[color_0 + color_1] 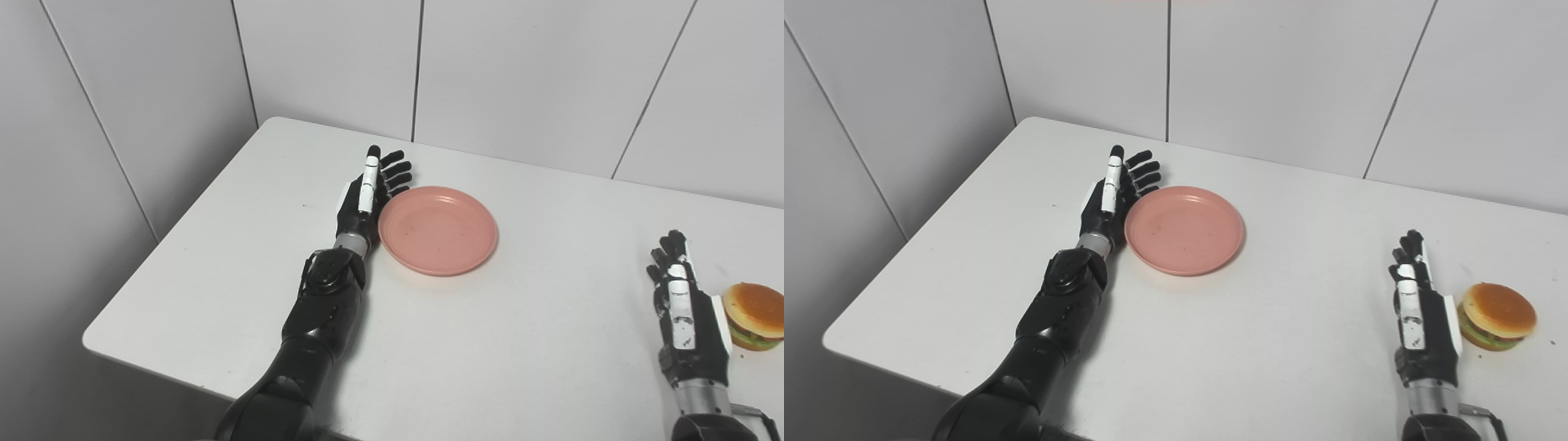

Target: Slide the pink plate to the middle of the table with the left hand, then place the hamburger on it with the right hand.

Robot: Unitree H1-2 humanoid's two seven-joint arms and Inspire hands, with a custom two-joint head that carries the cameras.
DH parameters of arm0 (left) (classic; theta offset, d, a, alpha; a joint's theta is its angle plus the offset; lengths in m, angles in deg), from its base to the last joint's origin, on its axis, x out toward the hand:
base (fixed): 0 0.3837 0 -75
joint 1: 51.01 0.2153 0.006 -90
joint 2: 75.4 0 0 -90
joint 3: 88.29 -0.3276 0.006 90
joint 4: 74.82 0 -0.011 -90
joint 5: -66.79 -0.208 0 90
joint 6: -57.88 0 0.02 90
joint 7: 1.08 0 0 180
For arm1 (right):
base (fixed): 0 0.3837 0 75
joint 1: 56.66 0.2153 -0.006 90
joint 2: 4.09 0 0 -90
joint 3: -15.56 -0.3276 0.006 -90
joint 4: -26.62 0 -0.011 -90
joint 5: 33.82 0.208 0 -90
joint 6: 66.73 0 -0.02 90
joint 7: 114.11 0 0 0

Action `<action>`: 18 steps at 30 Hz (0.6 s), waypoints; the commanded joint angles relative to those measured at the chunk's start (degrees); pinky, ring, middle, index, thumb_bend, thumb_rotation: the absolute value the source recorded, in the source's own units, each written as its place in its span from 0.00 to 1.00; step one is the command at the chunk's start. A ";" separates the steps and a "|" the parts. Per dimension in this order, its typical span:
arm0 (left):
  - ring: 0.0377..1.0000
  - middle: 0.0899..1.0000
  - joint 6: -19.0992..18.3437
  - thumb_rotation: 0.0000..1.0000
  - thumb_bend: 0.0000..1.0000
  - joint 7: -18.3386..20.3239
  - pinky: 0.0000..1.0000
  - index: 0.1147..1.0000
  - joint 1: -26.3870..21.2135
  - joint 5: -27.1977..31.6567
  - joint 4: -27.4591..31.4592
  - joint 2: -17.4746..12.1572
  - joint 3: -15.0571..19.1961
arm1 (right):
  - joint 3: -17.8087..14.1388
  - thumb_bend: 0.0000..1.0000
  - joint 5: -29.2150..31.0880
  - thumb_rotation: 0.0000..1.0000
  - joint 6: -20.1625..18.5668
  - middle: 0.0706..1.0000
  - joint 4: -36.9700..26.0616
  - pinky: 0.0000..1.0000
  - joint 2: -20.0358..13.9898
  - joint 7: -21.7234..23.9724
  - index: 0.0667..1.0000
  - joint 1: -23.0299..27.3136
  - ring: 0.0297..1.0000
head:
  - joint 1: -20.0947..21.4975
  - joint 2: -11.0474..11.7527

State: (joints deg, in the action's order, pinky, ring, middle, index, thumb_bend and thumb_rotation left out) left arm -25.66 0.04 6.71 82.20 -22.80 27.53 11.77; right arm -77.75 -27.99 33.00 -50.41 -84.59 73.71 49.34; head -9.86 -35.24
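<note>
A round pink plate (437,229) lies flat on the white table (502,343), left of the table's middle. My left hand (367,193) stands on edge against the plate's left rim, open, fingers stretched toward the far wall, holding nothing. A toy hamburger (753,316) with a tan bun and green lettuce sits near the right edge of the picture. Just left of it rests my right hand (683,306), open, fingers pointing away from me and slightly apart, a small gap from the hamburger. In the right eye view the same plate (1184,229) and hamburger (1497,315) show.
White panelled walls (331,61) close the table's far and left sides. The table's left corner and front edge (122,352) run close beside my left forearm. Bare tabletop lies between the plate and the right hand.
</note>
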 commanded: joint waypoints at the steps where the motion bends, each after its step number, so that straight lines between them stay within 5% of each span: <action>1: 0.76 0.73 -1.61 0.97 0.62 -0.18 0.73 0.70 0.00 -0.70 1.16 0.42 -0.54 | 0.67 0.58 -0.29 0.95 -0.30 1.00 -0.11 1.00 1.17 -0.77 1.00 -0.14 0.99 | 1.65 -0.37; 10: 0.77 0.74 -3.62 0.96 0.62 2.55 0.74 0.70 1.86 -0.77 4.21 1.28 -2.53 | 1.85 0.56 -1.50 0.92 -2.10 1.00 -2.27 1.00 3.56 -2.70 1.00 -0.38 0.99 | 10.78 -2.50; 18: 0.80 0.77 -6.47 1.00 0.60 6.18 0.78 0.73 3.59 -0.29 7.21 2.26 -4.13 | 2.77 0.58 -2.36 0.94 -4.41 1.00 -2.67 1.00 4.50 -3.05 1.00 0.07 1.00 | 14.94 -3.15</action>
State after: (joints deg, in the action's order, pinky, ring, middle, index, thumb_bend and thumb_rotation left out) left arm -29.88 5.93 10.17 81.50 -16.64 29.03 8.19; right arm -75.06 -30.21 29.02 -52.37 -80.58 71.31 48.75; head 5.09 -38.41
